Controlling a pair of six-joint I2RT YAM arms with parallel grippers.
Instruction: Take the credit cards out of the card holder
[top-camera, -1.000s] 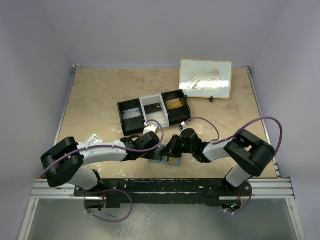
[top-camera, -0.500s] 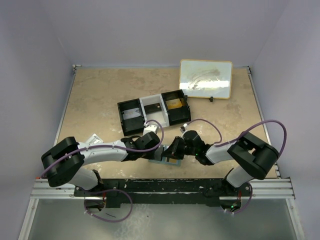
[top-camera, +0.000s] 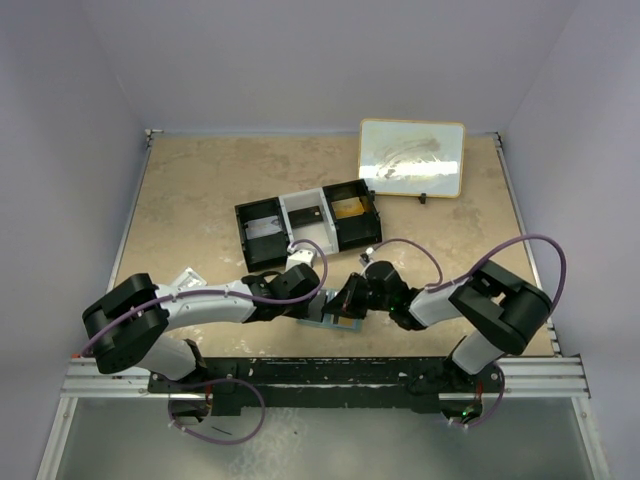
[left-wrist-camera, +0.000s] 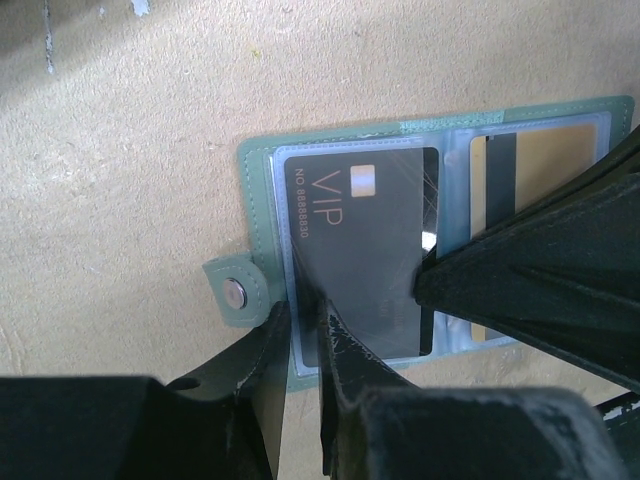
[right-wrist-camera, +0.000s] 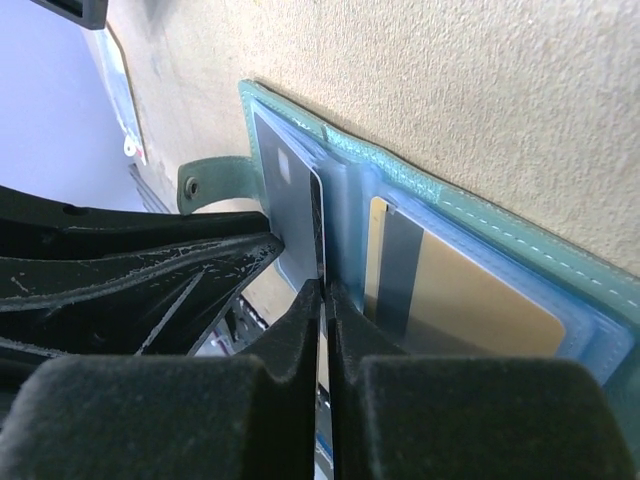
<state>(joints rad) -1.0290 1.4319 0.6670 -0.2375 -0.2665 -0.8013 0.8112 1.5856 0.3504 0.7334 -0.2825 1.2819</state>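
Card holder (left-wrist-camera: 258, 215), lying open and flat on the matt beige, stone-mottled tabletop (top-camera: 200, 200), is seen at the lower centre of the top view, between the two arms. Its outer skin is dull grey-green with pale stitching; the inside is lined with light blue, translucent plastic sleeves. A short strap (left-wrist-camera: 233, 293) ending in a round metal snap projects from its left edge in the left wrist view. A dark, glossy card (left-wrist-camera: 360, 250) marked "VIP" is lodged in the left sleeve, and an orange-tan card (left-wrist-camera: 555, 160) with a dark stripe in the right sleeve; both are thin flat rectangles.

The black fingers of the left gripper (left-wrist-camera: 302, 315) stand close together, with the left edge of the card holder nipped between them just beside the strap. The right gripper (right-wrist-camera: 322, 292) is pressed nearly together on the thin edge of the dark card, at the fold.

Further up the top view, a three-compartment tray (top-camera: 283, 215), black at both ends and white in the middle, is set well apart. A tan-rimmed white board (top-camera: 412, 158) stands at the upper right.
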